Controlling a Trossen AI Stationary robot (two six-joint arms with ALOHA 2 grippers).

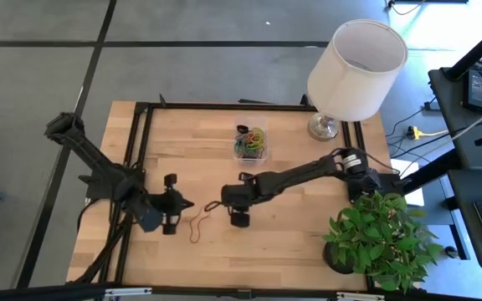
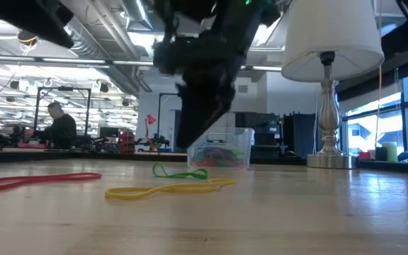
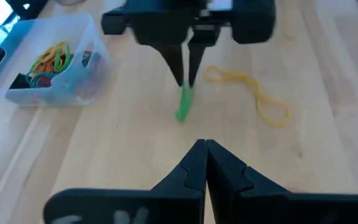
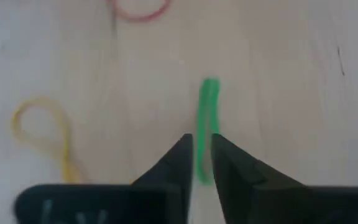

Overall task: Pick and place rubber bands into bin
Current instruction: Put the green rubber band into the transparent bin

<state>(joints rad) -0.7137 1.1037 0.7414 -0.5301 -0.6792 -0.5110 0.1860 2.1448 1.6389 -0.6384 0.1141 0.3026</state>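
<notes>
At far left, dark left gripper, well above the pale wooden table top, pointing towards the middle. Fingers pressed tight together, clenched on nothing.

Just beyond its tips, thin red rubber band, a long floppy loop lying flat on the wood, nearer the front edge. Untouched, apart from both grippers.

Next, thin yellow rubber band, twisted into a loose figure-of-eight, flat on the table close beside the green one, on the front-edge side. Touched by neither gripper.

At the middle, thin green rubber band, a narrow stretched-out loop on the wood. Directly over one end of it, dark right gripper, reaching in from the right and tipped steeply down to the table. Fingers parted only a little, one on each side of the green loop, the band showing in the narrow gap between them. Not clamped on it; contact between pads and band hard to judge. Far end of the loop lying free, pointing towards the left gripper.

Further back and slightly right, small clear plastic rectangular bin with rounded corners, standing on the table well apart from both grippers. Inside, a tangle of bands in orange, yellow, green, red and black.

Right of that, at the back corner, white drum-shaded lamp on a silver base. At the front right, leafy green potted plant.

Beyond the table, in the low view, a seated person at a far bench.
</notes>
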